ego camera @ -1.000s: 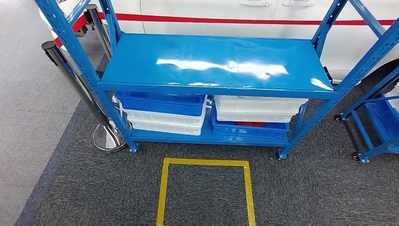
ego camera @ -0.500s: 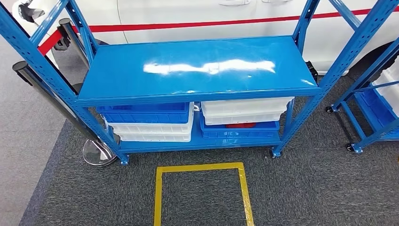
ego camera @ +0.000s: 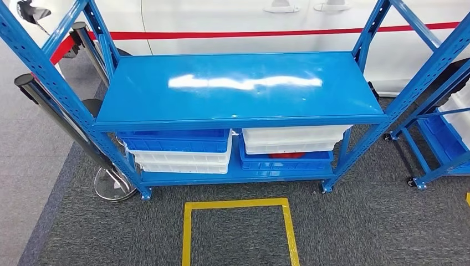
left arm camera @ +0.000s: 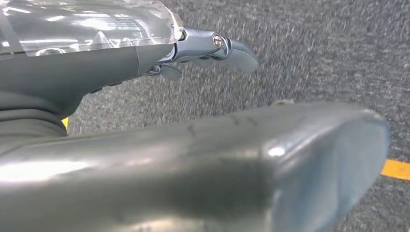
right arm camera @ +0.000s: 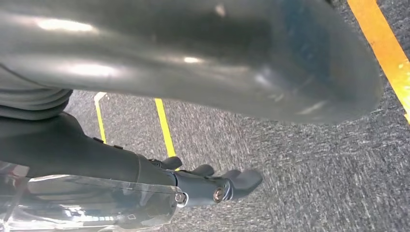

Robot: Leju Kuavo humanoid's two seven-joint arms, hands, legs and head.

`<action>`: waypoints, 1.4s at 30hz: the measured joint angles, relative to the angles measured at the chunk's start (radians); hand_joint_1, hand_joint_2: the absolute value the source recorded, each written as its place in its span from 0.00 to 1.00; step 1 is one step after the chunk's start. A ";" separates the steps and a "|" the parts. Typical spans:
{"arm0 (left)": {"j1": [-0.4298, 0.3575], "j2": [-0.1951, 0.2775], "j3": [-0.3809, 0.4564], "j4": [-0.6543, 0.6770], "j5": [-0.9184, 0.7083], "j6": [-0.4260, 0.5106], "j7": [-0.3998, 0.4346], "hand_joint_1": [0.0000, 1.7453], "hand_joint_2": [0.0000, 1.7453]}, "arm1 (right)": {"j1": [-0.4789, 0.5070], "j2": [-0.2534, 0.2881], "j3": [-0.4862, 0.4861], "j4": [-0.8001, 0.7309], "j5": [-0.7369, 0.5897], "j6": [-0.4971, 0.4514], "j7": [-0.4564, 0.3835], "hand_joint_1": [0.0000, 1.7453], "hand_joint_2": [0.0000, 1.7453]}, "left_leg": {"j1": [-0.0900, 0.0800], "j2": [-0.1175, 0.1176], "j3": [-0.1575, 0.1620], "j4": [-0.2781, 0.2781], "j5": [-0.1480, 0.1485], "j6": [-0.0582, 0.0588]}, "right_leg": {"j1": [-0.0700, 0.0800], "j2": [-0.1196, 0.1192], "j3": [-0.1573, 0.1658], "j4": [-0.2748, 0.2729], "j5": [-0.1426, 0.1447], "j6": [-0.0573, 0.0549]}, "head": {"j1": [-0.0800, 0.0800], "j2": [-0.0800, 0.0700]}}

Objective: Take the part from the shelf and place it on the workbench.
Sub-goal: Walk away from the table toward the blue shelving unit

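A: Item one, head view?
B: Blue shelf (ego camera: 244, 88), middle board bare and glossy with light glare. Bottom board: at its left end a blue bin (ego camera: 174, 140) stacked on white bins (ego camera: 183, 159); at its right end white bins (ego camera: 291, 138) on a blue bin (ego camera: 285, 160).

A: The part?
B: A red thing (ego camera: 286, 155) lies in the right blue bin, under the white ones, near the front edge of the bottom board. Possibly the part; too little shows to say.

A: Floor?
B: Grey carpet, a yellow tape square (ego camera: 238, 230) just in front of the shelf. A chrome post (ego camera: 61, 119) with a round base stands at the shelf's left front corner. A second blue rack (ego camera: 438, 138) on castors is off the right end. Behind, a white car (ego camera: 238, 19) with two handles, a red barrier belt in front of it.

A: Wrist views add what?
B: The hands. Left hand (left arm camera: 208, 48): fingers fairly straight, together, holding nothing, over carpet, a yellow tape strip (left arm camera: 396, 169) beside it. Right hand (right arm camera: 212, 181): fingers loosely extended, slightly apart, holding nothing, over carpet with tape lines (right arm camera: 164, 125).

A: Writing, labels?
B: None legible.
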 joint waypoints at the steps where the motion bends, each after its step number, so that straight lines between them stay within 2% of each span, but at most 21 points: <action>1: 0.001 0.000 0.000 0.000 0.000 0.000 0.000 0.00 0.00 | 0.001 0.000 0.000 0.000 0.001 0.000 0.000 0.00 0.00 | 0.000 -0.001 0.006 0.000 -0.005 0.000 | 0.000 0.000 -0.018 0.013 0.013 0.000 | 0.000 0.000; 2: 0.001 -0.001 0.000 0.000 0.000 0.000 0.001 0.00 0.00 | 0.002 0.000 0.000 0.000 0.001 0.001 0.000 0.00 0.00 | 0.000 -0.002 0.014 0.001 -0.012 -0.002 | 0.000 0.000 -0.014 -0.014 0.046 0.000 | 0.000 0.000; 4: 0.002 -0.004 0.000 0.000 0.000 0.000 0.003 0.00 0.00 | 0.004 -0.002 0.000 0.000 0.003 0.002 0.000 0.00 0.00 | 0.000 -0.005 0.032 0.002 -0.027 -0.010 | 0.000 0.000 0.035 -0.141 0.134 -0.005 | 0.000 0.000; 6: 0.000 -0.005 0.000 0.000 0.000 0.000 0.005 0.00 0.00 | 0.005 -0.003 0.000 0.000 0.003 0.003 0.000 0.00 0.00 | -0.004 -0.007 0.042 0.005 -0.043 -0.020 | 0.002 0.000 0.076 -0.238 0.172 -0.012 | 0.000 0.000; 9: -0.002 -0.005 0.000 0.000 0.000 0.001 0.006 0.00 0.00 | 0.004 -0.003 0.001 0.001 0.004 0.004 0.000 0.00 0.00 | -0.006 -0.006 0.049 0.002 -0.055 -0.033 | 0.004 0.002 0.086 -0.256 0.160 -0.028 | -0.002 0.000; 11: -0.003 -0.005 0.000 0.000 0.000 0.001 0.007 0.00 0.00 | 0.005 -0.002 0.002 0.001 0.004 0.004 -0.001 0.00 0.00 | -0.004 -0.006 0.041 0.035 -0.077 -0.044 | 0.002 0.000 0.096 -0.261 0.154 -0.042 | -0.004 0.000; 12: -0.003 -0.005 0.000 0.000 0.000 0.001 0.008 0.00 0.00 | 0.005 -0.002 0.003 0.001 0.004 0.003 -0.001 0.00 0.00 | -0.002 -0.006 0.021 0.081 -0.100 -0.049 | 0.000 -0.001 0.101 -0.263 0.151 -0.047 | -0.005 0.000; 15: -0.001 -0.006 0.000 0.000 -0.001 0.002 0.011 0.00 0.00 | 0.005 -0.002 0.003 0.001 0.004 0.003 -0.001 0.00 0.00 | 0.001 -0.006 -0.094 0.274 -0.164 -0.056 | 0.003 -0.001 0.115 -0.263 0.138 -0.056 | -0.006 0.000; 17: 0.001 -0.007 0.000 0.000 -0.004 0.009 0.017 0.00 0.00 | 0.005 -0.002 0.003 0.002 0.004 0.003 0.000 0.00 0.00 | 0.000 -0.006 -0.127 0.288 -0.127 -0.051 | 0.007 0.002 0.130 -0.263 0.128 -0.056 | -0.006 0.000; 19: 0.001 -0.007 0.000 0.000 -0.009 0.020 0.025 0.00 0.00 | 0.005 -0.001 0.003 0.002 0.004 0.002 0.003 0.00 0.00 | -0.005 -0.006 -0.094 0.170 -0.034 -0.034 | 0.010 0.004 0.148 -0.264 0.116 -0.055 | -0.006 0.000; 21: 0.000 -0.004 0.000 0.000 -0.014 0.028 0.032 0.00 0.00 | 0.005 0.004 0.004 0.003 0.005 0.002 0.006 0.00 0.00 | -0.013 -0.006 -0.057 0.066 0.018 -0.015 | 0.013 0.004 0.158 -0.264 0.107 -0.049 | -0.003 0.000; 25: 0.000 -0.004 -0.001 0.000 -0.016 0.035 0.043 0.00 0.00 | 0.001 0.006 0.004 0.004 0.006 0.000 0.008 0.00 1.00 | -0.015 -0.008 -0.039 0.020 0.023 -0.004 | 0.009 0.003 0.160 -0.270 0.102 -0.027 | -0.001 0.000; 27: 0.000 -0.006 -0.001 0.000 -0.017 0.040 0.049 0.00 0.00 | 0.000 0.006 0.005 0.004 0.006 -0.002 0.012 0.00 1.00 | -0.007 -0.006 -0.025 -0.003 0.030 0.001 | 0.010 0.003 0.143 -0.225 0.072 -0.018 | 0.000 0.000; 29: -0.002 -0.007 -0.001 0.000 -0.018 0.048 0.055 0.00 0.00 | 0.000 0.006 0.005 0.004 0.003 -0.004 0.019 0.00 1.00 | -0.005 -0.005 -0.019 -0.011 0.031 0.005 | 0.006 0.003 0.081 -0.109 0.015 -0.011 | 0.001 0.000; 31: -0.002 -0.008 -0.001 0.000 -0.021 0.055 0.059 0.00 0.00 | 0.000 0.006 0.005 0.004 -0.004 -0.007 0.026 0.00 1.00 | -0.004 -0.005 -0.018 -0.010 0.028 0.005 | -0.001 0.003 0.023 -0.017 -0.006 -0.002 | 0.000 0.000; 33: -0.002 -0.009 -0.001 0.000 -0.024 0.058 0.060 0.00 0.00 | 0.000 0.005 0.005 0.004 -0.009 -0.010 0.031 0.00 1.00 | -0.002 -0.007 -0.014 -0.005 0.022 0.001 | -0.007 0.002 0.031 -0.061 0.050 0.005 | 0.000 0.000; 35: -0.002 -0.011 -0.001 0.000 -0.025 0.059 0.061 0.00 0.00 | 0.000 0.005 0.004 0.004 -0.011 -0.013 0.032 0.00 1.00 | -0.001 -0.009 -0.011 0.005 0.013 -0.009 | -0.010 0.002 0.086 -0.192 0.123 0.006 | 0.001 0.000; 36: -0.003 -0.011 -0.001 0.000 -0.025 0.059 0.061 0.00 0.00 | -0.001 0.004 0.004 0.004 -0.012 -0.013 0.033 0.00 1.00 | -0.002 -0.010 -0.011 0.010 0.008 -0.015 | -0.011 0.003 0.106 -0.239 0.142 0.003 | 0.000 0.000; 38: -0.004 -0.011 -0.001 0.000 -0.025 0.060 0.062 0.00 0.00 | -0.003 0.005 0.004 0.005 -0.012 -0.014 0.033 0.00 1.00 | -0.005 -0.010 -0.012 0.014 0.003 -0.027 | -0.007 0.006 0.115 -0.265 0.143 -0.008 | -0.001 0.000; 40: -0.004 -0.011 -0.001 0.000 -0.025 0.060 0.062 0.00 0.50 | -0.003 0.005 0.004 0.005 -0.012 -0.014 0.034 0.00 1.00 | -0.003 -0.010 -0.010 0.014 0.001 -0.037 | -0.007 0.006 0.116 -0.268 0.146 -0.021 | -0.002 0.000; 42: -0.004 -0.010 -0.002 0.000 -0.025 0.060 0.062 0.00 1.00 | -0.003 0.005 0.004 0.005 -0.011 -0.011 0.036 0.00 1.00 | -0.003 -0.010 -0.009 0.013 0.000 -0.030 | -0.007 0.006 0.119 -0.270 0.147 -0.027 | -0.005 0.000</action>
